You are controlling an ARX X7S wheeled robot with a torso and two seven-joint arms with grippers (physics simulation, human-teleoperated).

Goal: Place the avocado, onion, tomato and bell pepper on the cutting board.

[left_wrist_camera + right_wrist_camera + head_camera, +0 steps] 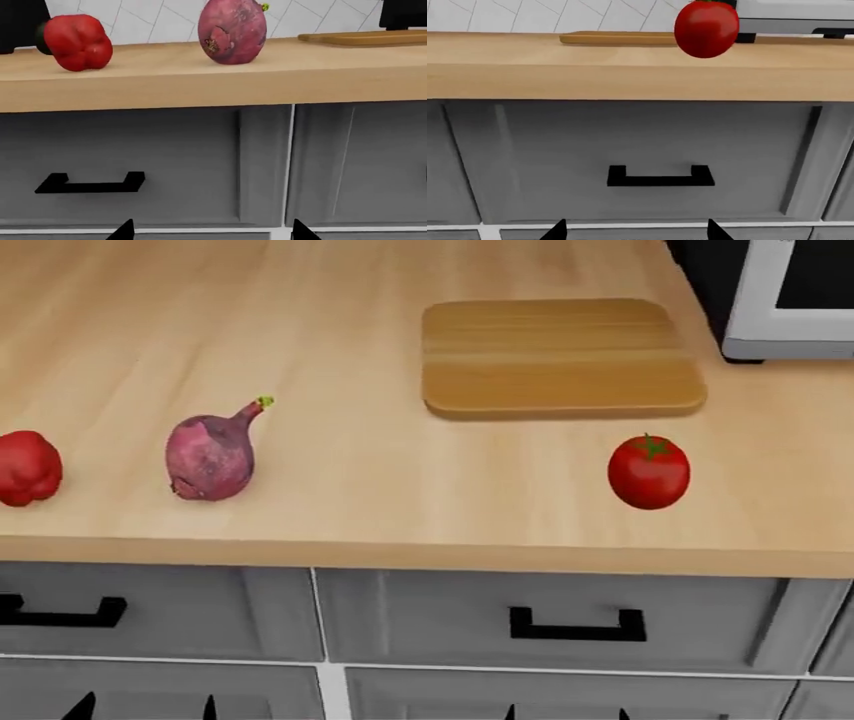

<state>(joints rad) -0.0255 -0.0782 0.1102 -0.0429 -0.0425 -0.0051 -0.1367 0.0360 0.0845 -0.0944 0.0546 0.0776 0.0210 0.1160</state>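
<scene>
Left gripper (144,707): only two dark fingertips (124,230) show, low, at head view's bottom edge, left side. Tips spread apart, nothing between.
Right gripper (566,712): same pose, low at bottom edge, right of centre. Fingertips (555,230) apart, nothing held.
Both grippers below countertop edge, facing drawer fronts. Arms, wrists out of view.

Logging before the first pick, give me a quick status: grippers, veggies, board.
Both grippers low by the drawers, empty, jaws apart. Onion, tomato, bell pepper sit on the counter, off the cutting board. Avocado partly in view, behind the bell pepper. Nothing blocking.
</scene>
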